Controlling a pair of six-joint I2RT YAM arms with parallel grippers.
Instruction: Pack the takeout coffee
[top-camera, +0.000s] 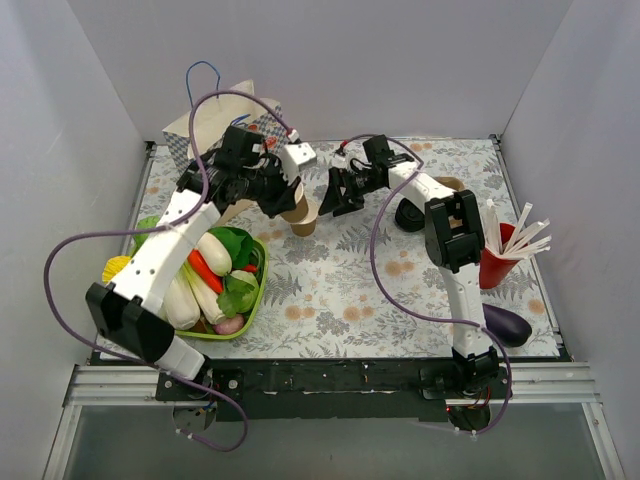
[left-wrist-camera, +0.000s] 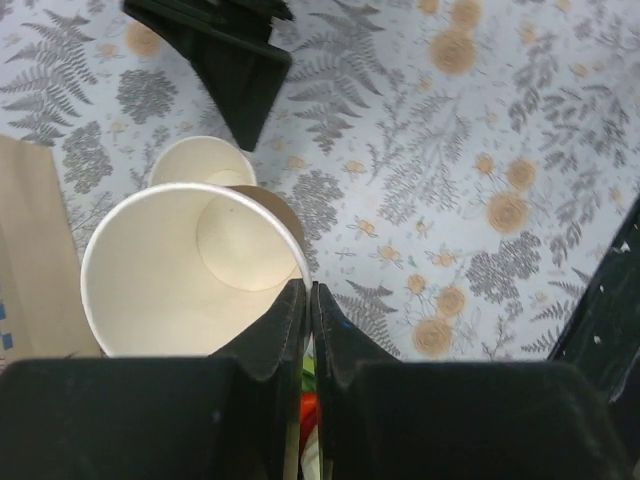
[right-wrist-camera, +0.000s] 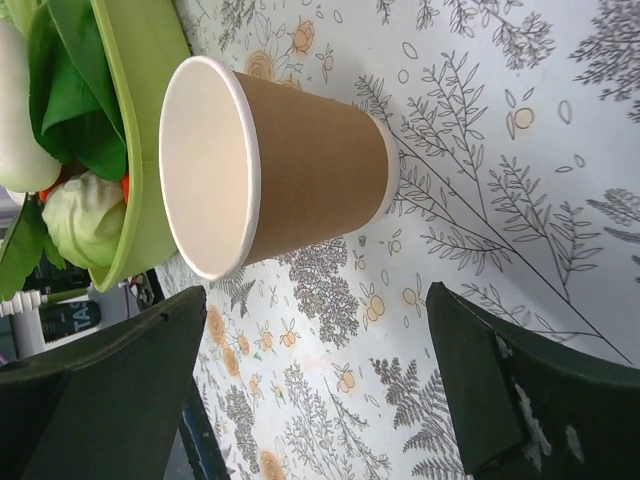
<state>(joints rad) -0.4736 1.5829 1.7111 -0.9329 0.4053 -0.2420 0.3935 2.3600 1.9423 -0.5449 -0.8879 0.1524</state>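
The left end effector (left-wrist-camera: 307, 290) was pinched shut on the rim of an open kraft cup (left-wrist-camera: 150, 290) near the back of the floral tabletop (top-camera: 350, 290). A second kraft cup (left-wrist-camera: 200, 160) stood just beside it, near the green tray (right-wrist-camera: 150, 120). The right end effector (right-wrist-camera: 318, 300) gaped wide, empty, facing that cup
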